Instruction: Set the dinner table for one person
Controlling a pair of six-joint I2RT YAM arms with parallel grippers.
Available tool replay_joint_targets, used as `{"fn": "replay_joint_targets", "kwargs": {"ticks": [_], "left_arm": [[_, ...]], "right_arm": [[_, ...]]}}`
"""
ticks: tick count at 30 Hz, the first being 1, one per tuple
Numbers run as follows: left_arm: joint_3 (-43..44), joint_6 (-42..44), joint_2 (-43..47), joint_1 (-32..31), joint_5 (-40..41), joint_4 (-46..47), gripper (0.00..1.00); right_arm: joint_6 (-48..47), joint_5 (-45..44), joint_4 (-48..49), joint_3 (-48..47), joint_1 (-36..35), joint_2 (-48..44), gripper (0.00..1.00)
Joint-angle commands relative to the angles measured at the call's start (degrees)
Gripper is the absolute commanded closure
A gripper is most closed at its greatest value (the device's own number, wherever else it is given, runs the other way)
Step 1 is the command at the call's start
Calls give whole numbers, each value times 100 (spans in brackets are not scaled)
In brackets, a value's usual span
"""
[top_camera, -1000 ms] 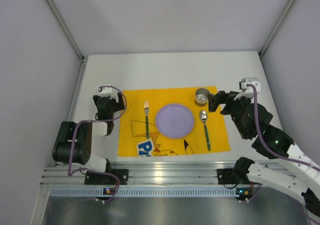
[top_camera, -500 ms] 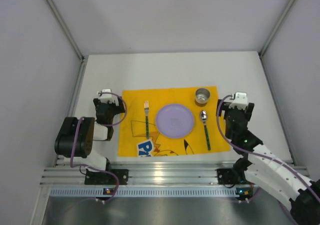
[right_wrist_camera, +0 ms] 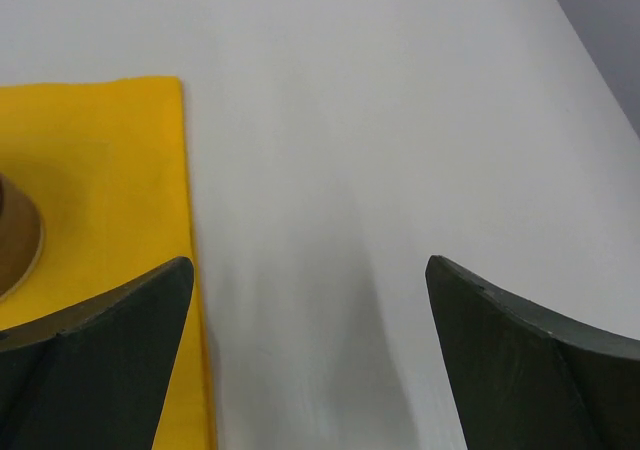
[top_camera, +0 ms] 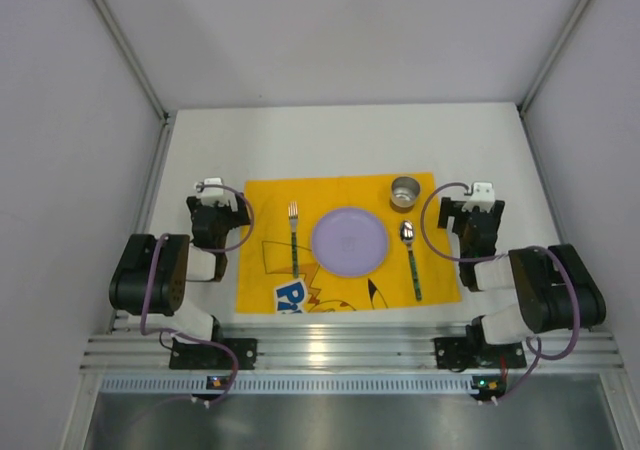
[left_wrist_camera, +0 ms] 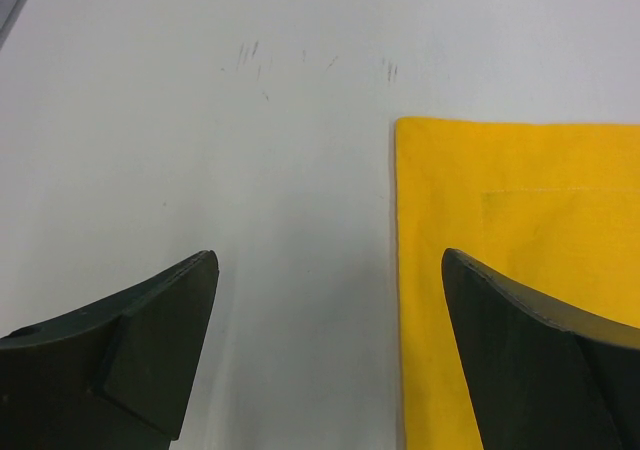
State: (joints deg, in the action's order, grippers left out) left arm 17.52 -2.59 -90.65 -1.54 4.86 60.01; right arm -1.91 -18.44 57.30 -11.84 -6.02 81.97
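Yellow mat (top_camera: 265,205) and everything on it sit exactly where they did a second ago. The only real change is the right arm (top_camera: 540,290). Back then it was stretched out with its wrist right by the metal cup (top_camera: 405,192). Half a second ago it was partway back, and now it's folded up off the mat's right edge, clear of the cup. The left arm (top_camera: 150,275) has barely shifted and is parked off the mat's left edge like before.

Right jaws are spread wide with nothing in them. The right wrist view shows bare desk (top_camera: 330,140) between the two dark fingers (right_wrist_camera: 100,360), with the mat edge and a sliver of the cup off to the left. Left jaws are the same deal, wide apart and empty, sitting over the line where the mat's left edge meets the desk.

The desk itself is a big plain white matte rectangle, way bigger than anything on it. It stretches out ahead of both arms and carries the whole setting. A few faint grey scuff marks (left_wrist_camera: 255,60) show up in the left wrist view. The mat lies on the desk's near half, between the two arms.

Count:
- one mat
- one lilac plate (top_camera: 349,240) in the middle of it
- one fork (top_camera: 294,238) left of the plate and one spoon (top_camera: 411,258) right of it, both green-handled
- one cup at the mat's far right corner
- two arms
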Motion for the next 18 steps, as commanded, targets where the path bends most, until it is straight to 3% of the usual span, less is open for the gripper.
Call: {"fn": "replay_joint_targets", "kwargs": {"ticks": [1, 18], "left_arm": [[24, 48, -5, 31, -108, 450, 1], [24, 39, -5, 31, -100, 450, 1]], "right_arm": [[-266, 1211, 1396, -39, 154, 116, 0], [-187, 1097, 1214, -126, 180, 99, 0]]}}
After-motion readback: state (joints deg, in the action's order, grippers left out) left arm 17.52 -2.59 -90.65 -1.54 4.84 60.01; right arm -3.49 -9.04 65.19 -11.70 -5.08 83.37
